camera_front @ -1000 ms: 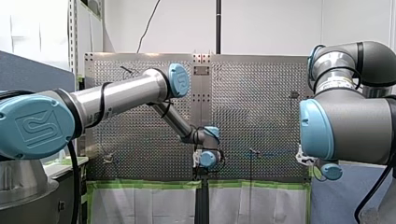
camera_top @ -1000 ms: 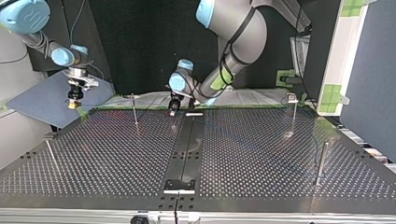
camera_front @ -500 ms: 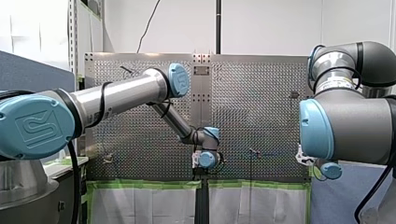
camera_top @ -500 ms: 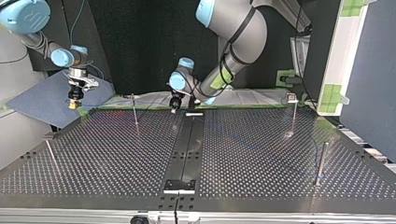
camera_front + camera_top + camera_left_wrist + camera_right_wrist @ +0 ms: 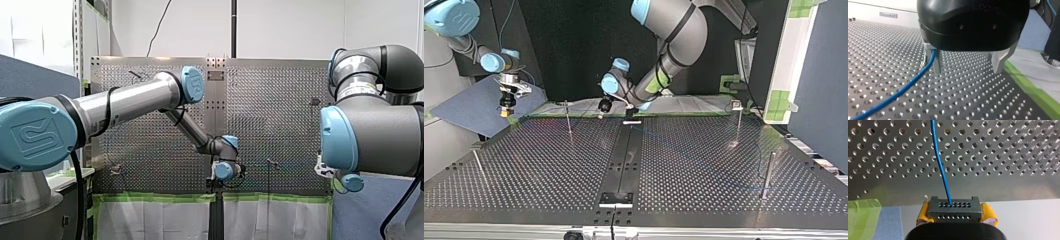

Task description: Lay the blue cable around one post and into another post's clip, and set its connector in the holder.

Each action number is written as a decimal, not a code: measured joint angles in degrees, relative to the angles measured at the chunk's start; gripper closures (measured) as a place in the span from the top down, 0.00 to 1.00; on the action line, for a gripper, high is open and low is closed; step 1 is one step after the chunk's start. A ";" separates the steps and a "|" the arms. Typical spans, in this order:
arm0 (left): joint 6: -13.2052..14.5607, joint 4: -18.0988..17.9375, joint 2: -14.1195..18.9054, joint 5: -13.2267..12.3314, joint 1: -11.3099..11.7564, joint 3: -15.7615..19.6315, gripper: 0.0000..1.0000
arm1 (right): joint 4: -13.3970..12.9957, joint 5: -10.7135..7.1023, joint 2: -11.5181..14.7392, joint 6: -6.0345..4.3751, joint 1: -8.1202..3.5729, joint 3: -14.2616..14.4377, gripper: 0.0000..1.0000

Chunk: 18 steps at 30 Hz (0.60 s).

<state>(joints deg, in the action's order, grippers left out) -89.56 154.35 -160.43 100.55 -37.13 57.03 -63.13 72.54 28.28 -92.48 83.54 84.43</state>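
While the right gripper (image 5: 955, 216) clamped the dark connector block (image 5: 954, 207) off the perforated metal table (image 5: 998, 157), the thin blue cable (image 5: 941, 167) lay loose across it; the left gripper (image 5: 965, 62) stood wide, cable beside one jaw. Routing looked undone.

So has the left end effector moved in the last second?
Yes: in the top view my left end effector shifted leftward, away from the white bracket, toward the thin post.
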 joint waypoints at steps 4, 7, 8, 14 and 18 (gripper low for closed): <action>0.18 1.97 0.18 -0.67 -0.65 0.11 1.00 | 0.28 -0.02 -0.01 0.02 0.10 0.00 0.26; 0.31 3.08 0.93 -1.72 -1.06 0.94 1.00 | 0.51 -0.03 -0.01 0.05 0.20 0.00 0.26; 0.32 3.16 1.26 -2.07 -1.16 1.28 1.00 | 0.57 -0.03 -0.01 0.05 0.22 0.00 0.26; 0.24 2.40 3.82 -4.09 -1.76 3.87 1.00 | 0.94 -0.03 -0.01 0.08 0.37 0.00 0.26; 0.02 1.99 5.80 -4.37 -1.91 5.85 1.00 | 1.38 -0.02 -0.01 0.09 0.49 0.00 0.26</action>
<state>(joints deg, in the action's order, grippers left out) -89.54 156.35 -154.63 96.18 -39.04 62.88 -61.75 72.52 28.27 -92.39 84.03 84.43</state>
